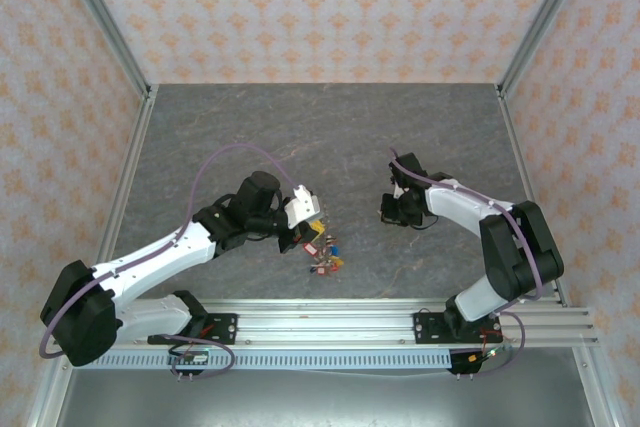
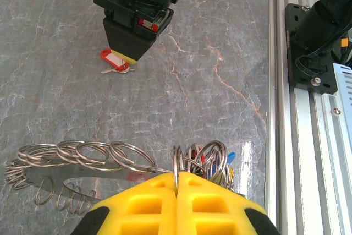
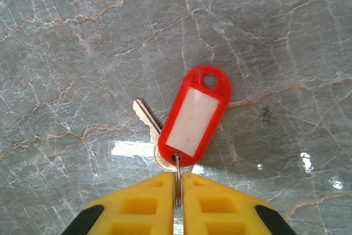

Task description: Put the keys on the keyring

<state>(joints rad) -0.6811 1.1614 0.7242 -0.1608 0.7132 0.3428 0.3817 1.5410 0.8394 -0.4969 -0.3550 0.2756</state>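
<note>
One claw is closed on a metal ring, the other still slightly open around one.

Left claw (image 2: 176, 175): the yellow fingers meet at their tips and pinch one loop of the keyring (image 2: 208, 160), which stands edge-on between them. From that loop a row of overlapping split rings (image 2: 82, 157) runs off to the left in the left wrist view, lying low over the grey marbled worktop (image 2: 220, 70). A tight cluster of rings with small red, blue and yellow tags sits just right of the fingertips. In the top view the keyring lies just in front of this claw, in the near half of the worktop.

Right claw (image 3: 177, 177): the fingers stand narrow – almost touching – around the small ring (image 3: 177, 186) that carries the key (image 3: 146, 114) and its red tag (image 3: 193, 116). The tag lies flat on the worktop, white label up, pointing away from the claw. The silver blade shows at the tag's left; the key's head is tucked under the tag's lower end. Seen from the left wrist, this claw tips down to the worktop with the tag at its tip.

Key and keyring lie well apart.
</note>
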